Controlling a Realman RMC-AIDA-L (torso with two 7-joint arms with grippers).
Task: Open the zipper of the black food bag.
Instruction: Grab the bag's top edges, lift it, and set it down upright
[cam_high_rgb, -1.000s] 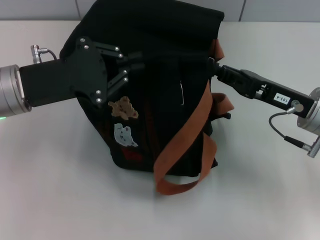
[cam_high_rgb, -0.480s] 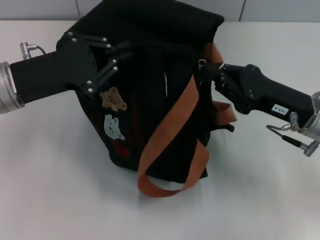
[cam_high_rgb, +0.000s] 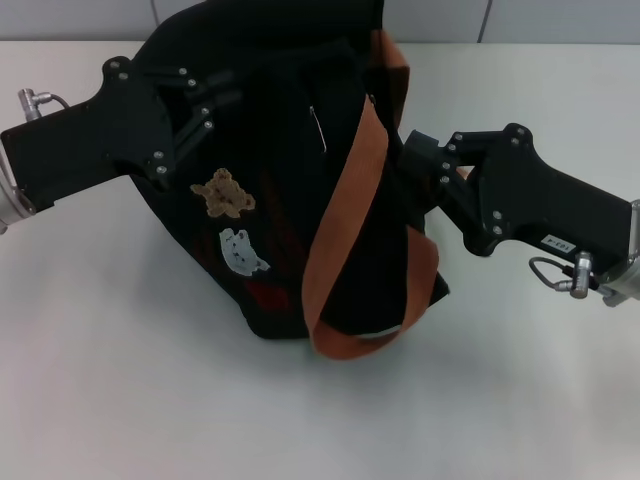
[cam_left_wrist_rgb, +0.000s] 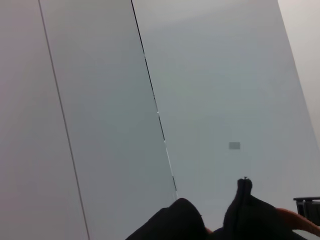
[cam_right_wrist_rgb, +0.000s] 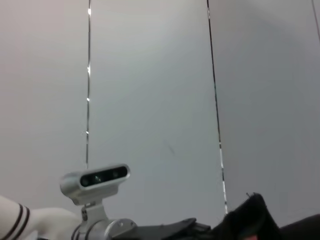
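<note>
The black food bag (cam_high_rgb: 290, 220) stands tilted on the white table, its bear patch (cam_high_rgb: 225, 193), pale blue patch (cam_high_rgb: 243, 250) and red patch facing me. An orange-brown strap (cam_high_rgb: 345, 215) loops down its front. My left gripper (cam_high_rgb: 212, 92) is shut on the bag's upper left edge. My right gripper (cam_high_rgb: 412, 152) presses against the bag's upper right side, to the right of the strap. A short shiny pull (cam_high_rgb: 318, 125) marks the side pocket. The long top zipper is hidden. Black fabric (cam_left_wrist_rgb: 200, 225) fills the bottom of the left wrist view.
The white table (cam_high_rgb: 110, 390) spreads in front and to both sides of the bag. A pale panelled wall (cam_high_rgb: 520, 20) runs behind it. The right wrist view shows the robot's left wrist camera (cam_right_wrist_rgb: 95, 180) and bag fabric (cam_right_wrist_rgb: 250, 215).
The bag has swung round, its top going left and its bottom right, and the strap loop has shifted. My left gripper has drawn back left; my right gripper has moved left and lower.
</note>
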